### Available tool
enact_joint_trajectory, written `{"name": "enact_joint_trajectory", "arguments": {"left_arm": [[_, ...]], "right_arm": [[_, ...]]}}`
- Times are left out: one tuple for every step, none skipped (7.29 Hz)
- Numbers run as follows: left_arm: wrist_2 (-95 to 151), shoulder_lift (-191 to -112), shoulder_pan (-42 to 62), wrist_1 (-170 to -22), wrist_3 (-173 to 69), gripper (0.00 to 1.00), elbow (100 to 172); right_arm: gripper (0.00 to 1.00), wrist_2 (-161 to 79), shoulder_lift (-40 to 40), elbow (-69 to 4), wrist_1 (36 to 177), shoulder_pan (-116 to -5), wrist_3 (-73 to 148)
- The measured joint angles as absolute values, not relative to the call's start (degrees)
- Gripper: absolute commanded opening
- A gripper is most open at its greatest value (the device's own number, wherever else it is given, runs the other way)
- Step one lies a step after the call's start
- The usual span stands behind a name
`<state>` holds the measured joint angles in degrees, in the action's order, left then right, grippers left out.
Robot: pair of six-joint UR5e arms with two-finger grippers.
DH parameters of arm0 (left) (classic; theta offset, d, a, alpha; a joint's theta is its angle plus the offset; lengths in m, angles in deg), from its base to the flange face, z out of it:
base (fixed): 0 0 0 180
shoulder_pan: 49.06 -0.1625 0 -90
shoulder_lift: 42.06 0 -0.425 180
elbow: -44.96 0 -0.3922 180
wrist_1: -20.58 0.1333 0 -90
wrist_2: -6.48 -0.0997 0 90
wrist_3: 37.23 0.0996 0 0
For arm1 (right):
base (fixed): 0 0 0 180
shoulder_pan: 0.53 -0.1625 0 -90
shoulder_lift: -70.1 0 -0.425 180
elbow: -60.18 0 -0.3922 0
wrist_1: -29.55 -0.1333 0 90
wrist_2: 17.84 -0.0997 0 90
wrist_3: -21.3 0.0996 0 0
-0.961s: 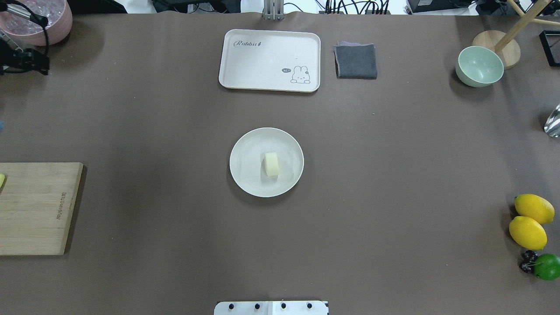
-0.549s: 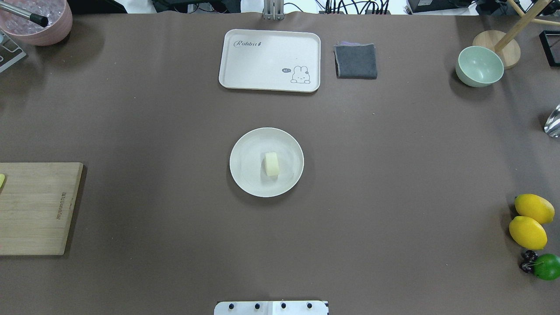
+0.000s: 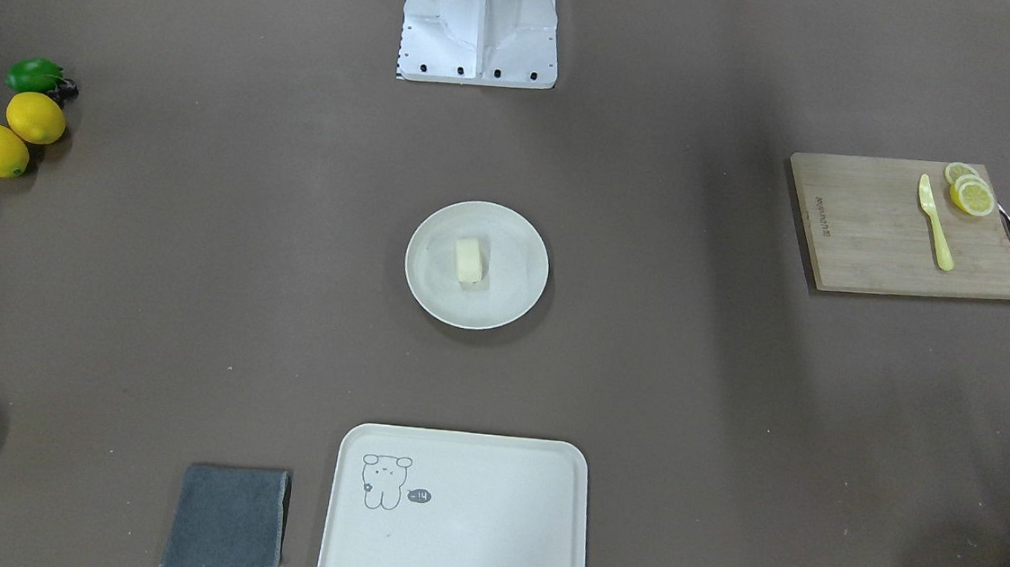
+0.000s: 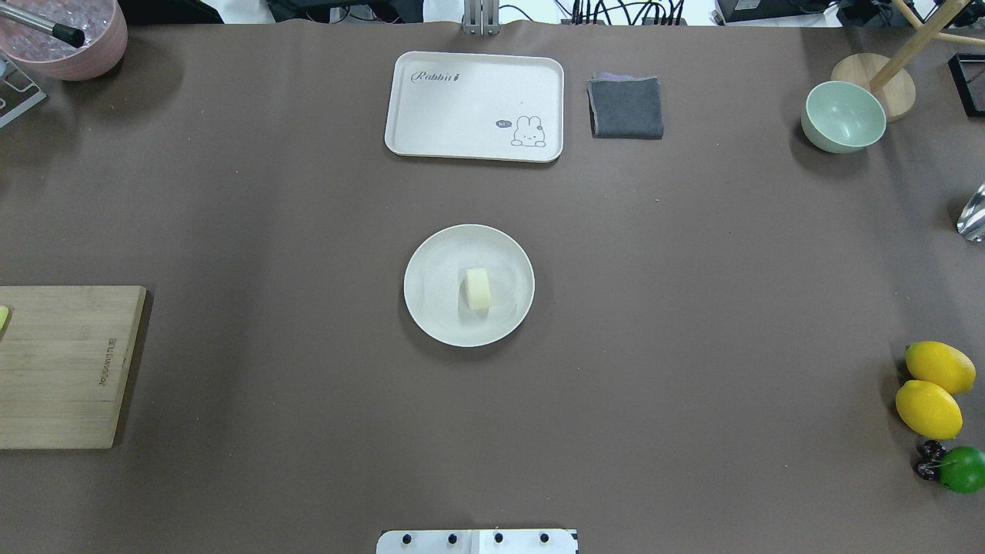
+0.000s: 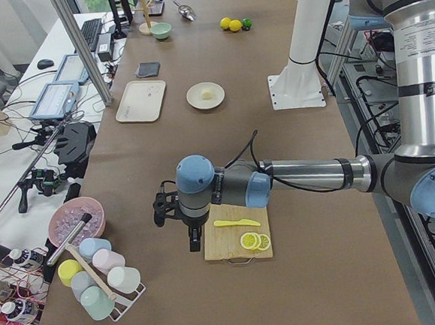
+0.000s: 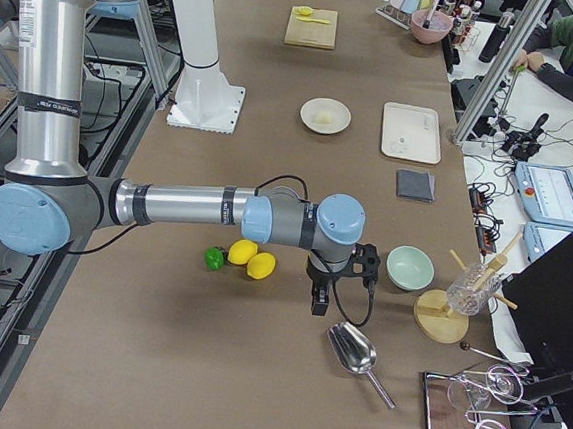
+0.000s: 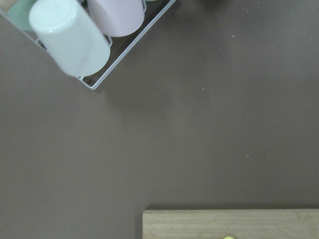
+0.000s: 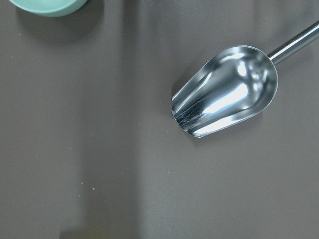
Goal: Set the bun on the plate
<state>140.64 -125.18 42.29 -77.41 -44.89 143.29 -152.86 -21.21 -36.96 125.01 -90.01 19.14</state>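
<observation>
The brown table (image 4: 692,308) carries everything, and the plate (image 4: 431,261) sits at its middle, straight out from the robot's base.

The left arm (image 5: 309,174) stretches well away from the plate towards the table's left end. The left gripper (image 5: 195,238) hangs there pointing down over bare table, and I cannot tell whether its claw is released or clenched. The right arm (image 6: 177,205) reaches just as far from the plate towards the right end. The right gripper (image 6: 319,300) also points down, and its claw's state cannot be told either.

The wooden cutting board (image 4: 61,369) lies well apart from the plate on the robot's left. The cream tray (image 4: 469,100) with a small animal drawing lies beyond the plate, on the side away from the robot. A folded grey cloth (image 4: 626,108) is also beyond the plate, off to its right. The pale green bowl (image 4: 843,117) stands farther from the plate, towards the far right corner.

A steel scoop (image 8: 224,92) lies far to the plate's right. Two lemons (image 4: 939,367) sit well apart from the plate on that same side, nearer the robot.

The bun (image 4: 478,288) lies on the plate, near its centre and clear of the rim, with neither gripper near it.
</observation>
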Motion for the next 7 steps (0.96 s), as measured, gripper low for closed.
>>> {"name": "enact_joint_trajectory", "arguments": {"left_arm": [[140.7,-124.7,42.6,-77.4,-44.8,0.98,143.3],[140.7,-124.6,42.8,-77.4,-44.7,0.98,143.3],[140.6,-124.6,42.8,-77.4,-44.7,0.98,143.2],[140.6,-124.6,42.9,-77.4,-44.8,0.98,143.2],[140.6,-124.6,42.9,-77.5,-44.8,0.98,143.1],[140.5,-124.6,42.9,-77.5,-44.8,0.98,143.1],[140.5,-124.6,42.9,-77.4,-44.8,0.98,143.0]], "right_arm": [[1.0,-152.9,-21.1,-37.0,125.0,-90.0,19.1],[1.0,-152.9,-21.0,-37.0,125.0,-90.0,19.1],[1.0,-152.8,-21.0,-37.1,125.0,-90.0,19.1],[1.0,-152.8,-21.0,-37.1,125.0,-90.0,19.1],[1.0,-152.8,-20.9,-37.1,125.0,-90.0,19.2],[1.0,-152.9,-20.9,-37.1,125.0,-90.0,19.2],[1.0,-152.9,-20.9,-37.2,125.0,-90.0,19.2]]}}
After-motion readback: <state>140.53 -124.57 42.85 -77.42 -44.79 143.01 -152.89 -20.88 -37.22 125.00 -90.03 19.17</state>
